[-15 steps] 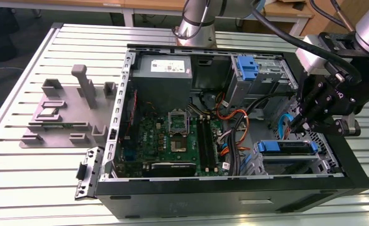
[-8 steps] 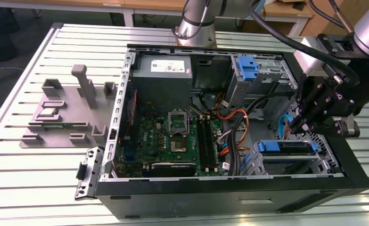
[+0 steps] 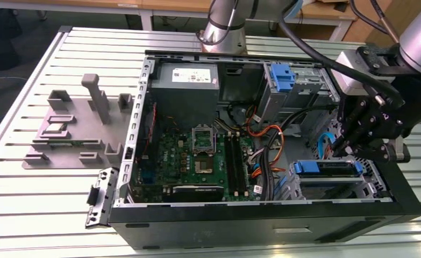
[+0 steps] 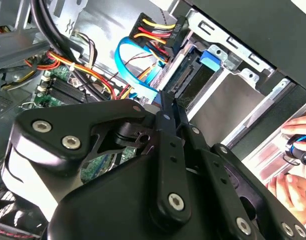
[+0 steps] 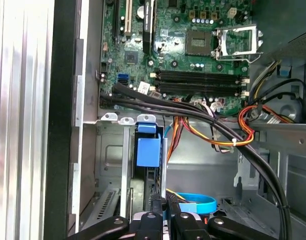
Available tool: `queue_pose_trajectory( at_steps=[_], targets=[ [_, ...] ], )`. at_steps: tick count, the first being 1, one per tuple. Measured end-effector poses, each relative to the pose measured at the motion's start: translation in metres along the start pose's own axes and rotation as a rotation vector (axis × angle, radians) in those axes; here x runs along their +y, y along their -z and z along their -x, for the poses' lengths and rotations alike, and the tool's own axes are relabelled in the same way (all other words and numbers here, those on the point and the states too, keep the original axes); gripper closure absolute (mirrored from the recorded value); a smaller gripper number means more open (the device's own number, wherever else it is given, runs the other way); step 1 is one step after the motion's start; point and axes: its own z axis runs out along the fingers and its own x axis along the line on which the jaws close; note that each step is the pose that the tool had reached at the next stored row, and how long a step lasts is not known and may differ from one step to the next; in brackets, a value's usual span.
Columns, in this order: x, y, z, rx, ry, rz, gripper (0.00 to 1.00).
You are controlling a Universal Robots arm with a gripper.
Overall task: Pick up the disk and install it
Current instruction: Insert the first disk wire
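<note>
The disk lies in the drive cage at the case's front corner, on the exterior view's right, with its blue carrier rail facing the case interior. My gripper hangs by the other end of it, fingers shut together with nothing between them. In the second wrist view the gripper ends close to the disk at its connector end; I cannot tell if they touch. In the first wrist view the gripper lines up with the disk, seen edge-on with its blue rail.
The open computer case holds a motherboard, a blue data cable, a power plug and wire bundles near the cage. A second blue carrier stands in the upper bay. A grey fixture sits beside the case. A person's hand is outside it.
</note>
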Motion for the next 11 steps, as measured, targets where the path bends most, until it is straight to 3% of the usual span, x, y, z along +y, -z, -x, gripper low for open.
queue_pose_trajectory(
  at_steps=[2,11],
  targets=[
    [0.001,-0.0004,-0.0005,0.0004,0.0,-0.0044,0.84],
    [0.0014,-0.0026,-0.0008,0.0003,0.0,-0.0046,0.84]
  ],
)
